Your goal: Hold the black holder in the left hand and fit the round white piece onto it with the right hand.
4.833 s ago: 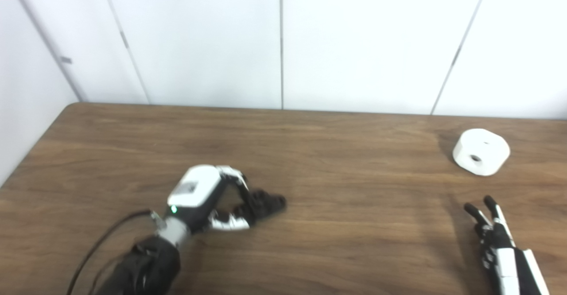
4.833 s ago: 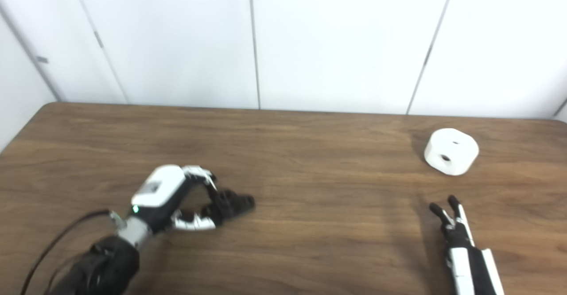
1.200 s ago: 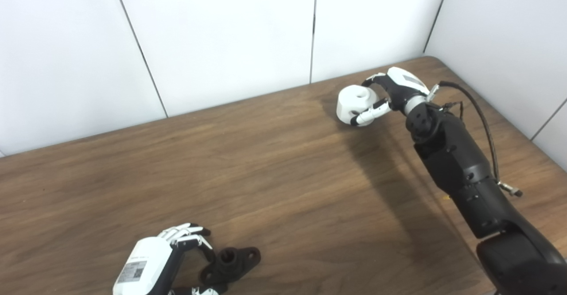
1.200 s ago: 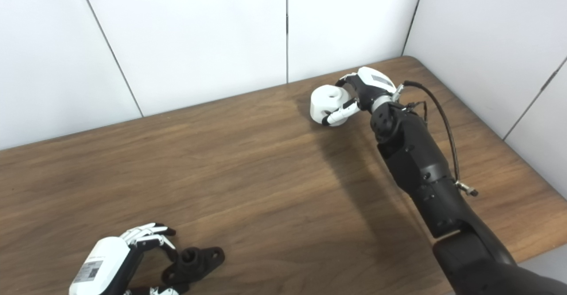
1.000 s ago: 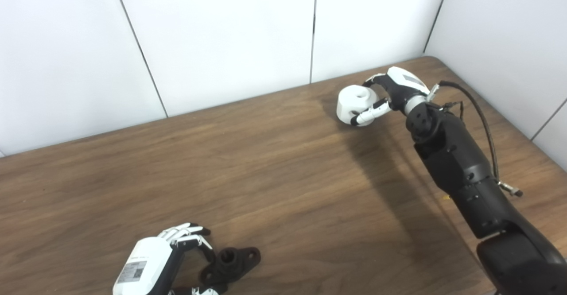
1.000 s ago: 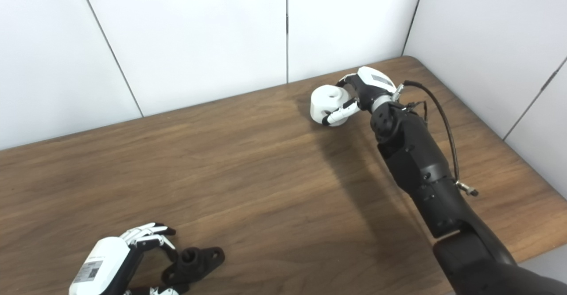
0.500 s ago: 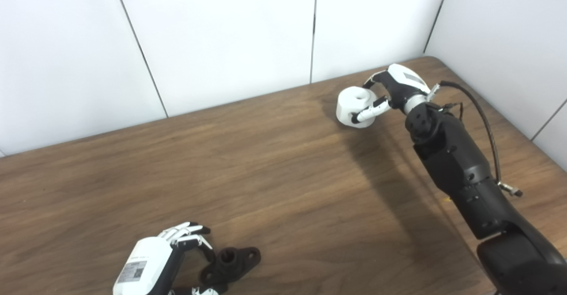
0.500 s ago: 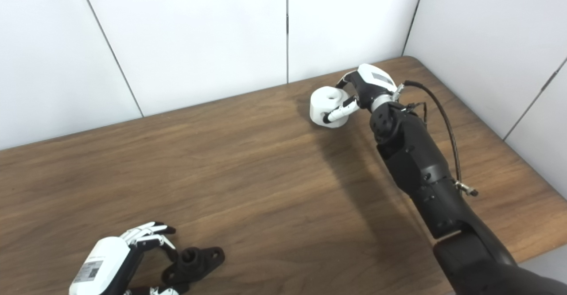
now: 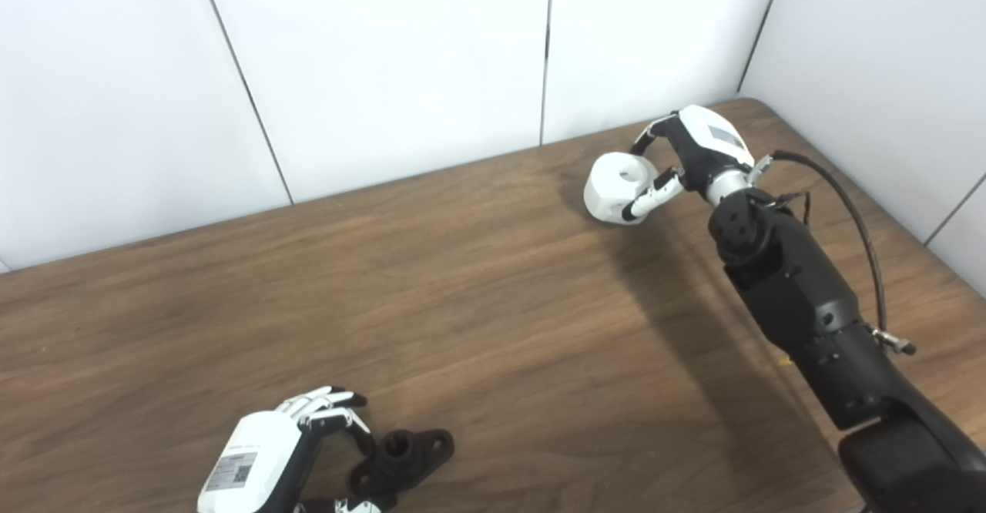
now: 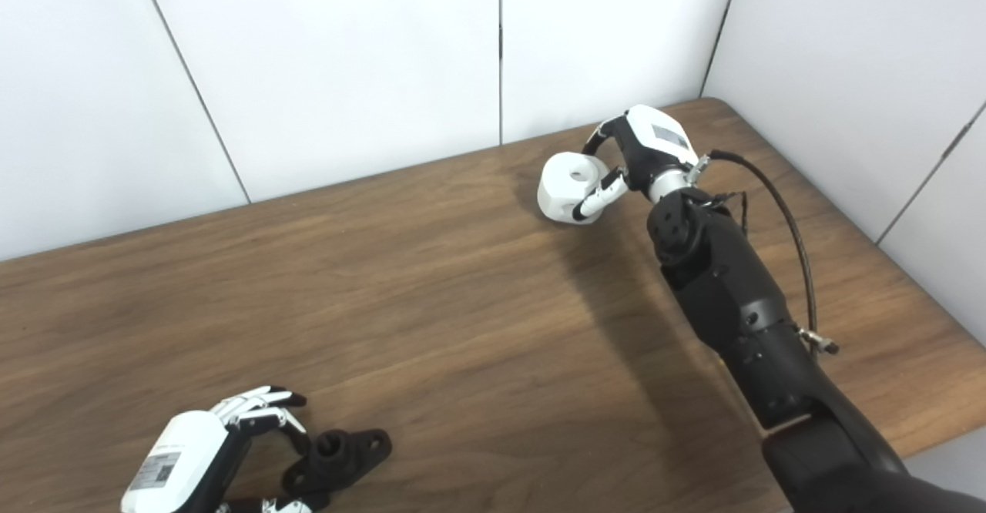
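At the far right of the table (image 9: 477, 297), the right hand (image 9: 682, 160) grasps the round white piece (image 9: 614, 188), seemingly just lifting it. Near left, the left hand (image 9: 266, 463) cups the black holder (image 9: 400, 455) lying flat. Next, carry the piece across and align its hole.

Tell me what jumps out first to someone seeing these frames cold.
The right hand at the table's far right corner, closed around a round white piece. Then, at the near left edge, the left hand gripping one end of a black holder lying on the wood.
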Motion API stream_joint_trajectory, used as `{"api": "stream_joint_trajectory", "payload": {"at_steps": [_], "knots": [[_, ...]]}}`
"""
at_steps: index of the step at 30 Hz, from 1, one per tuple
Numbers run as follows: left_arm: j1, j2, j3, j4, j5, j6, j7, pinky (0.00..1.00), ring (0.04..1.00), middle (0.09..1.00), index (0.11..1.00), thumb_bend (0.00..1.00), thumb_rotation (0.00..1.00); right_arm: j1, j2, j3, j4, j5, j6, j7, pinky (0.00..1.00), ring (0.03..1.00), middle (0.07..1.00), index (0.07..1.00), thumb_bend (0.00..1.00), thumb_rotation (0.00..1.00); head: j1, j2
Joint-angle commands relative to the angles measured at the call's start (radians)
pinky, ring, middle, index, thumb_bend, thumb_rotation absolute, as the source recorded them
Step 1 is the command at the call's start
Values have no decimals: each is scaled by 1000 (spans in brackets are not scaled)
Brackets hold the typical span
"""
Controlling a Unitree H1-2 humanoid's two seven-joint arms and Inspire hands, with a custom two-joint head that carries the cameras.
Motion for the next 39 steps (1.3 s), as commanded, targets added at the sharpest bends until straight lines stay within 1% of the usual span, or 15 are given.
{"api": "stream_joint_trajectory", "payload": {"at_steps": [1, 2, 4, 5, 7, 8, 10, 12, 16, 18, 23, 27, 32, 35, 39], "knots": [[24, 13, -8, 7, 38, 32, -48, 827, 851, 788, 488, 518, 52, -25, -44, -3, -61, -1, -44, -33, 1000, 967, 802, 482, 525, 133, 26, 10], [24, 11, -8, 6, 39, 33, -49, 828, 852, 788, 487, 518, 52, -21, -49, 0, -74, -4, -46, -30, 1000, 962, 799, 482, 525, 134, 26, 10], [24, 5, -12, 0, 43, 37, -55, 831, 850, 787, 488, 517, 52, -7, -59, 3, -123, -4, -43, -12, 1000, 953, 794, 483, 525, 136, 66, 21], [24, 3, -13, -3, 47, 40, -59, 832, 850, 788, 488, 517, 52, -1, -63, 4, -144, -3, -39, -3, 1000, 950, 794, 483, 525, 136, 71, 22], [25, -9, -20, -4, 59, 44, -58, 831, 847, 786, 488, 517, 53, 23, -77, 10, -222, 7, -38, 35, 1000, 949, 795, 483, 525, 137, 129, 34], [25, -13, -22, -4, 64, 45, -57, 829, 845, 785, 488, 517, 53, 31, -81, 11, -248, 12, -38, 49, 1000, 947, 796, 483, 525, 137, 129, 34], [25, -24, -28, -3, 78, 48, -55, 826, 842, 783, 488, 518, 54, 52, -94, 24, -327, 12, -33, 93, 1000, 942, 796, 483, 525, 137, 167, 42], [24, -34, -35, -4, 93, 52, -56, 824, 840, 781, 488, 518, 54, 67, -100, 37, -396, 11, -28, 131, 996, 934, 794, 483, 525, 137, 186, 47], [20, -55, -49, -4, 118, 70, -65, 834, 847, 786, 488, 518, 53, 96, -93, 63, -561, 5, 25, 232, 975, 920, 788, 482, 526, 137, 227, 63], [18, -63, -53, -6, 126, 79, -72, 841, 852, 788, 488, 517, 53, 106, -88, 69, -614, 7, 43, 270, 963, 919, 787, 482, 526, 138, 236, 68], [10, -78, -67, -15, 146, 109, -93, 855, 865, 793, 488, 517, 53, 132, -40, 92, -757, 33, 82, 369, 998, 937, 798, 482, 525, 136, 257, 81], [5, -87, -76, -16, 160, 115, -90, 850, 859, 787, 488, 517, 53, 149, -4, 122, -822, 14, 85, 423, 1000, 925, 789, 482, 525, 135, 269, 98], [-1, -94, -82, -22, 171, 124, -98, 849, 856, 786, 488, 518, 53, 163, 44, 145, -854, -12, 86, 482, 1000, 934, 790, 481, 526, 138, 274, 115], [-5, -97, -86, -25, 176, 131, -103, 850, 856, 785, 488, 518, 53, 173, 72, 163, -864, -22, 84, 499, 1000, 932, 790, 480, 526, 140, 278, 127], [-9, -100, -90, -26, 181, 132, -103, 849, 854, 783, 487, 518, 52, 188, 102, 183, -872, -30, 66, 503, 1000, 931, 787, 480, 526, 142, 286, 138]]}}
